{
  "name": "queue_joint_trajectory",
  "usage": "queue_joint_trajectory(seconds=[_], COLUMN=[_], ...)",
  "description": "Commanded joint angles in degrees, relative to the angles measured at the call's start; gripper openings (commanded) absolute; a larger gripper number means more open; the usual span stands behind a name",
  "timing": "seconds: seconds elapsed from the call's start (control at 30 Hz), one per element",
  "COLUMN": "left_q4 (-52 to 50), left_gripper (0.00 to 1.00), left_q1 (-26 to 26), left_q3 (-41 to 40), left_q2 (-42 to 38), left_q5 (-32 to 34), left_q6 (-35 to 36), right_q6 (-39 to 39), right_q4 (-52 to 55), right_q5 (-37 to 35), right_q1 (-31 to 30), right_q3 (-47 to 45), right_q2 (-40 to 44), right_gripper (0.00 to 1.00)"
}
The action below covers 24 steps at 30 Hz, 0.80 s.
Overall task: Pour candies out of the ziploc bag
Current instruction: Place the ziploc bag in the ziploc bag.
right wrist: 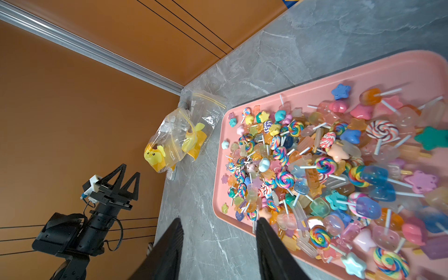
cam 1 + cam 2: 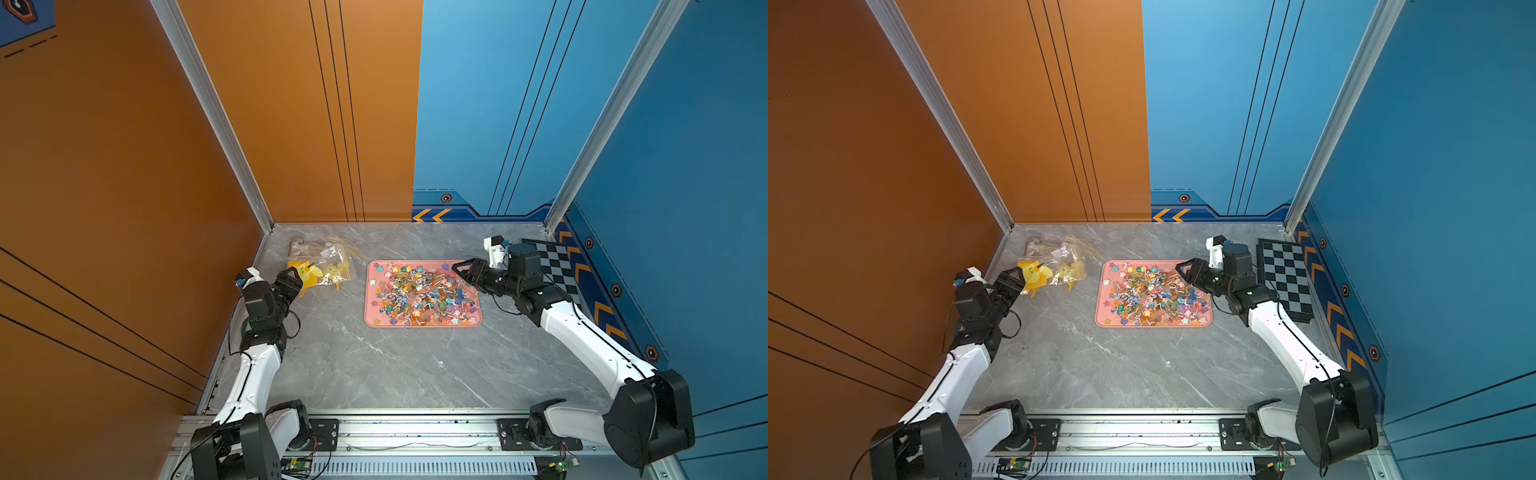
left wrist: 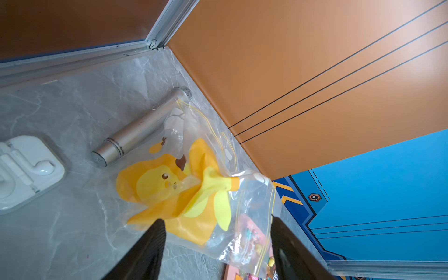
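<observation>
Now, in both top views the candies (image 2: pixel 422 295) lie spread over a pink tray (image 2: pixel 367 309) near the middle of the grey counter (image 2: pixel 374 374). A crumpled zip bag (image 2: pixel 322 272) with a yellow duck print sits on a small heap of other clear bags (image 2: pixel 332 249) in the far left corner, close beside the tray. The left arm (image 2: pixel 253 374) reaches toward that heap. Its jaws are apart, with the tips just beside the yellow print. From above I cannot tell whether they touch it. The right arm (image 2: pixel 582 332) stretches in from the other side. Its jaws are also apart, and the tips are over the tray's far right corner. A checkered board (image 2: pixel 559 266) lies flat by the right wall.

In the left wrist view the two dark jaws are spread, and the zip bag (image 3: pixel 194 194) lies ahead of them with nothing pinched. A metal tube (image 3: pixel 135 135) rests against the bags, and a white plastic case (image 3: pixel 26 167) sits nearby.

In the right wrist view the jaws are parted and hold nothing. One is above bare counter and the other is at the tray's rim (image 1: pixel 218 194). The candies (image 1: pixel 327 169) are swirl lollipops on white sticks, stars and clear jelly shapes, and they pile across the tray. Beyond them, the left jaws point at the zip bag (image 1: pixel 174 140) with a gap between.
</observation>
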<state>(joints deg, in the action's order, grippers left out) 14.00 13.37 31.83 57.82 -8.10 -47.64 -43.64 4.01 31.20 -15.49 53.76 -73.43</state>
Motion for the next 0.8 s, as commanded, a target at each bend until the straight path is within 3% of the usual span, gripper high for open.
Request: queue_joint_trajectory(seconds=[0.0, 0.1, 0.27, 0.77], left_q4=[-8.7, -10.6, -10.6, -8.3], left_gripper=[0.71, 0.71, 0.71, 0.70], left_q1=[-2.6, -7.2, -12.4, -11.3], left_q3=[5.0, 7.5, 9.6, 17.5], left_q2=[-2.5, -1.8, 7.5, 23.7], left_q5=[4.3, 5.9, 0.1, -5.4], left_q6=[4.8, 6.7, 7.1, 8.0], right_q6=[1.1, 1.0, 0.9, 2.1], right_q4=[1.2, 1.2, 1.0, 2.2], right_q5=[-0.4, -0.5, -0.6, -0.5], right_q1=[-0.4, -0.5, -1.0, 0.1], right_q3=[0.6, 0.9, 1.0, 0.1], right_q2=[0.3, 0.0, -0.5, 0.1], right_gripper=[0.51, 0.51, 0.51, 0.51])
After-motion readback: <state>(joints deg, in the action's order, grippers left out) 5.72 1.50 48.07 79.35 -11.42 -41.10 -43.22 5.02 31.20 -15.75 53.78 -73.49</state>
